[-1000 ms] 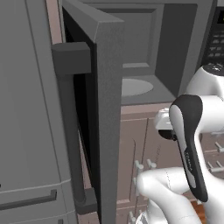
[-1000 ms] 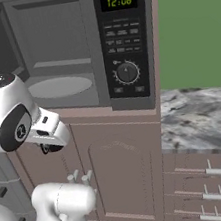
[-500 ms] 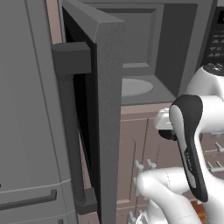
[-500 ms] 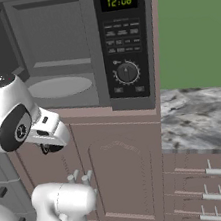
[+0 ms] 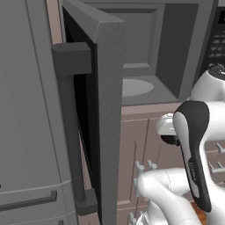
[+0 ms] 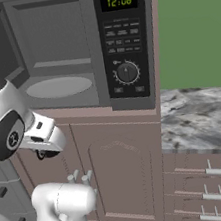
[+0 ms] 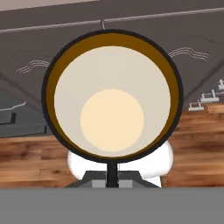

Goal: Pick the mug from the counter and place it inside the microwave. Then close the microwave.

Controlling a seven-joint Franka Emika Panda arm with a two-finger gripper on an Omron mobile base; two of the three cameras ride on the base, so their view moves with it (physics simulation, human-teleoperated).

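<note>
Left base view: microwave (image 5: 176,52) door (image 5: 103,110) swung wide open, edge-on toward camera, thick bar handle (image 5: 72,127) on its outer face. Cavity is lit, pale turntable plate (image 5: 136,87) inside. Arm folded low in front of the mauve cabinet fronts (image 5: 140,145) under the microwave; a small dark shape at the wrist end (image 5: 169,139) is probably the mug, too hidden by the arm to be sure.

Right base view: microwave (image 6: 72,47) cavity open, turntable (image 6: 59,86) bare, panel shows green 12:08 (image 6: 119,1) above the round dial (image 6: 127,72). Marbled counter (image 6: 199,116) sits to the right of the microwave, below the green wall. Wrist hangs below the microwave's bottom edge, in front of the cabinet door.

Hand view: mug (image 7: 112,94) seen straight down its mouth, dark rim, cream interior, close up at the fingers. Hand (image 7: 112,177) looks closed on the mug: its dark handle, at the bottom of the rim, is held between the fingertips. Wood floor (image 7: 197,144) and cabinet fronts behind it. So the mug is in the hand, off the counter, not in the microwave yet
</note>
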